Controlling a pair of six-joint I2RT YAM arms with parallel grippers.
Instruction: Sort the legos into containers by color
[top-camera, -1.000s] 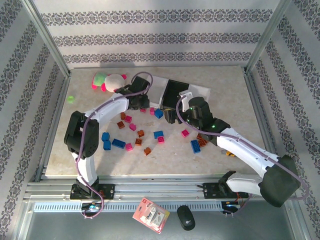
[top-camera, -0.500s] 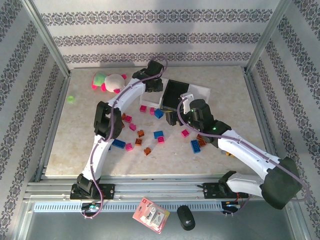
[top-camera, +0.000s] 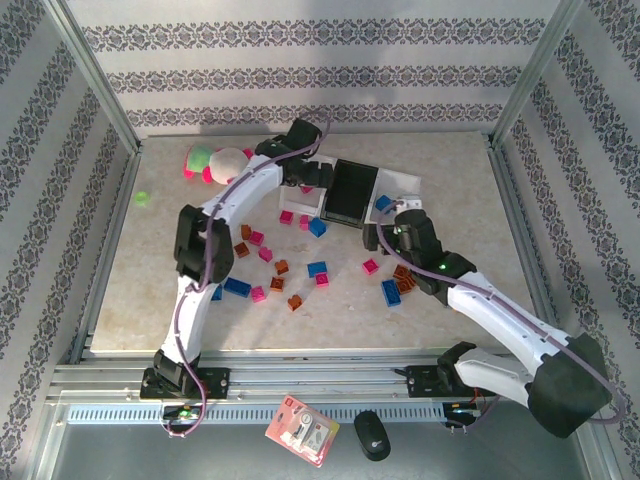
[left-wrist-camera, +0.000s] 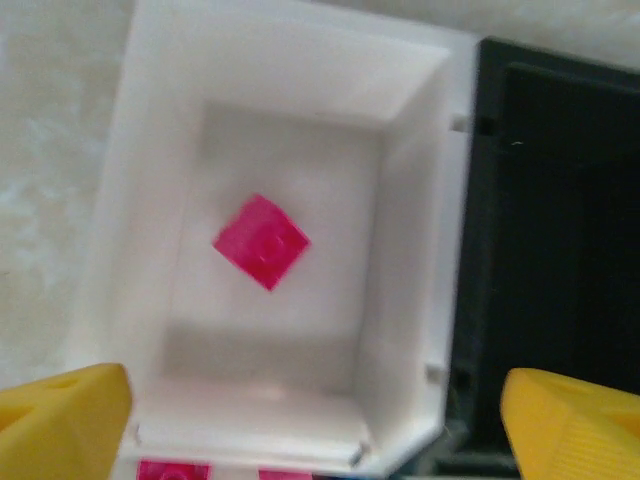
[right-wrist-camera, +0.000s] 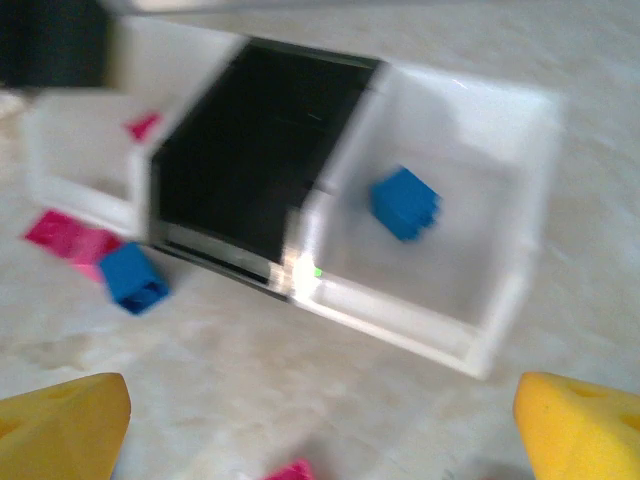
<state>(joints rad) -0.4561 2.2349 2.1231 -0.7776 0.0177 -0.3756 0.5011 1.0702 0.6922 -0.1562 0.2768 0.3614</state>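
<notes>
Showing L gripper (left-wrist-camera: 315, 428) opened | pink lego (left-wrist-camera: 261, 241) dropped in L tray (left-wrist-camera: 412, 190)

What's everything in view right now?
left white tray: one, white, row's left end.
black tray: one, black, row's middle.
right white tray: one, white, row's right end.
magenta brick: one, magenta, in left white tray.
blue brick: one, blue, in right white tray.
loose legos: roughly twenty, magenta, blue, orange-brown, scattered on table.
plush toy: one, pink-white, far left.
green piece: one, light green, left edge.
card pack: one, pink-red, near ledge.
mouse: one, black, beside it.
left gripper: open, over left white tray.
right gripper: open, facing the trays.
</notes>
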